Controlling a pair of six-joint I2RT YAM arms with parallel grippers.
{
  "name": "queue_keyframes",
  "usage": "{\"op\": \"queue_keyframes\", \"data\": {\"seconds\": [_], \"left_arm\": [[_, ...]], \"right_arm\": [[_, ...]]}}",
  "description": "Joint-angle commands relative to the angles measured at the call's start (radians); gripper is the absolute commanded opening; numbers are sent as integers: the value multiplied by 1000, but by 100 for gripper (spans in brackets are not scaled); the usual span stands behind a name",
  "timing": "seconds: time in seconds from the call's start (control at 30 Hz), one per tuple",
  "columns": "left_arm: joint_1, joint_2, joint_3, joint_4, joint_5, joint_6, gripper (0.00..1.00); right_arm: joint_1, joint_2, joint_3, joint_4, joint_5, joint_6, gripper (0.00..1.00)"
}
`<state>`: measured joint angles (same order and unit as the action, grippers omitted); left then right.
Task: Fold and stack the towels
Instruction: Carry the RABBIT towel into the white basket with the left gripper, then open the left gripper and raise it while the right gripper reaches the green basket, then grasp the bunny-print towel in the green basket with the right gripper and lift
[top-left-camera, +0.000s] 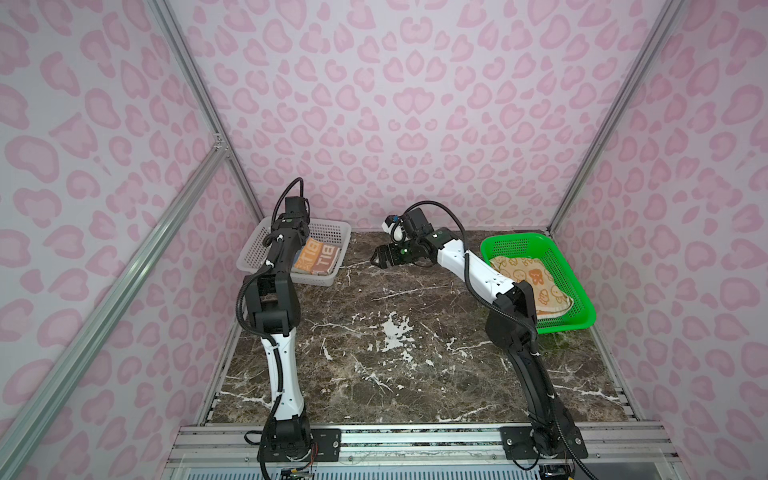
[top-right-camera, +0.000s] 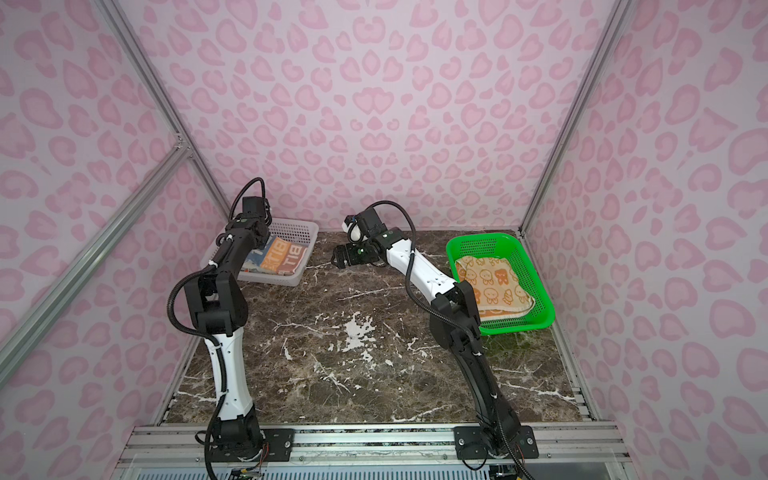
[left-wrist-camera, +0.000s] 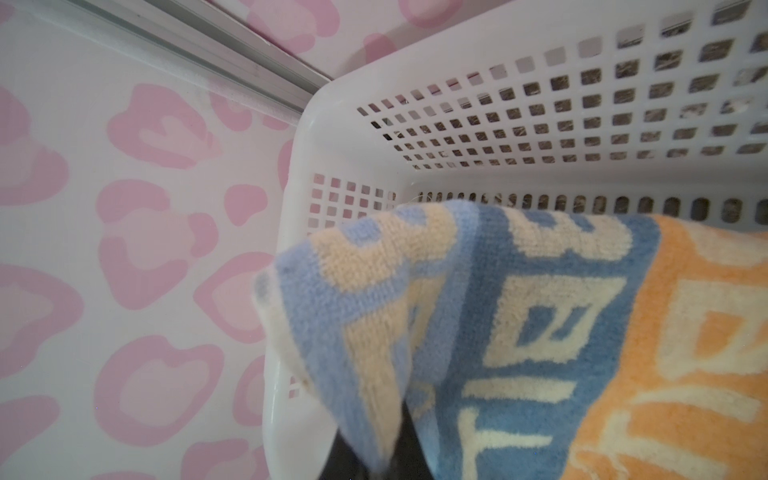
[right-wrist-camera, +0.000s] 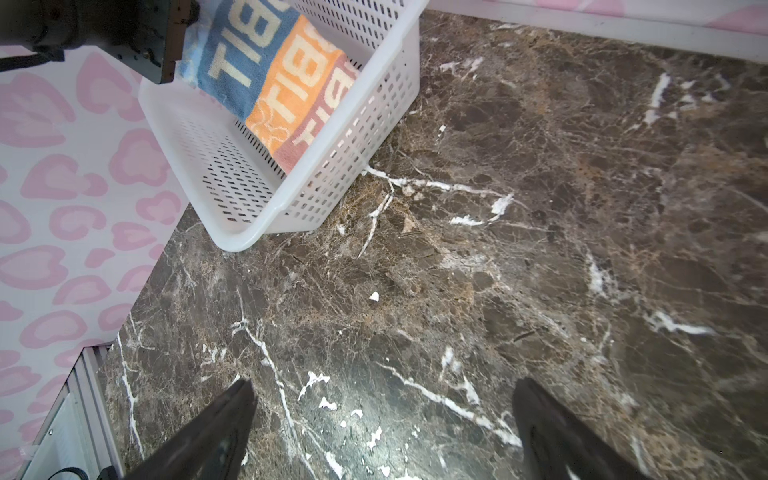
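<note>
A folded towel with blue and orange blocks and big cream letters (top-left-camera: 318, 259) (top-right-camera: 286, 257) (right-wrist-camera: 274, 79) lies in the white basket (top-left-camera: 332, 227) (top-right-camera: 301, 227) at the back left. My left gripper (left-wrist-camera: 386, 461) is shut on the towel's blue end (left-wrist-camera: 540, 332), holding it higher than the rest, and cloth hides the fingertips. An orange-on-cream towel (top-left-camera: 536, 278) (top-right-camera: 494, 282) lies loosely in the green basket (top-left-camera: 515, 240) (top-right-camera: 482, 240) at the right. My right gripper (top-left-camera: 374, 261) (top-right-camera: 334, 259) (right-wrist-camera: 382, 399) hangs open and holds nothing over the marble, pointing at the white basket.
The white basket (left-wrist-camera: 415, 75) (right-wrist-camera: 374, 104) sits in the back left corner against the pink-patterned walls. The dark marble tabletop (top-left-camera: 395, 332) spreads between the two baskets. My right arm's forearm crosses in front of the green basket's left side.
</note>
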<state>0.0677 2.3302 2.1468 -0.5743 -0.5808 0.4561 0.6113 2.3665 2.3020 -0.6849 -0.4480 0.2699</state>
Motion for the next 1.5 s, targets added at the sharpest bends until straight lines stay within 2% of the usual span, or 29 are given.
{"op": "queue_keyframes", "data": {"seconds": [0.0, 0.03, 0.1, 0.13, 0.17, 0.4, 0.63, 0.77, 0.9, 1.1, 1.27, 1.47], "left_arm": [[1, 23, 3, 32, -47, 9, 5], [1, 28, 2, 32, -57, 6, 9], [1, 34, -9, 33, -70, -5, 30], [-1, 34, -15, 39, -80, -12, 72], [-2, 34, -20, 46, -95, -17, 98], [-14, -22, -14, 78, -146, -37, 97], [-90, -155, -13, 77, -131, -70, 97], [-202, -229, -13, 85, -107, -68, 97], [-351, -270, -11, 95, -69, -77, 97], [-564, -288, -17, 87, 42, -194, 97], [-708, -248, 4, 110, 75, -223, 97], [-846, -146, 16, 197, -44, -104, 97]], "right_arm": [[2, 1, -3, -1, -15, 3, 99], [1, 0, -3, -2, -15, 3, 99], [2, -6, -8, -2, -14, 0, 99], [1, -9, -10, -2, -11, -3, 99], [0, -15, -14, 0, -12, -3, 99], [-7, -86, -58, -13, 43, -29, 99], [-75, -303, -258, 2, 193, -44, 99], [-186, -460, -442, 41, 272, 16, 99], [-348, -607, -659, 96, 331, 112, 99], [-584, -723, -917, 134, 396, 201, 99], [-695, -709, -1040, 175, 404, 235, 96], [-729, -595, -1072, 200, 406, 246, 91]]}}
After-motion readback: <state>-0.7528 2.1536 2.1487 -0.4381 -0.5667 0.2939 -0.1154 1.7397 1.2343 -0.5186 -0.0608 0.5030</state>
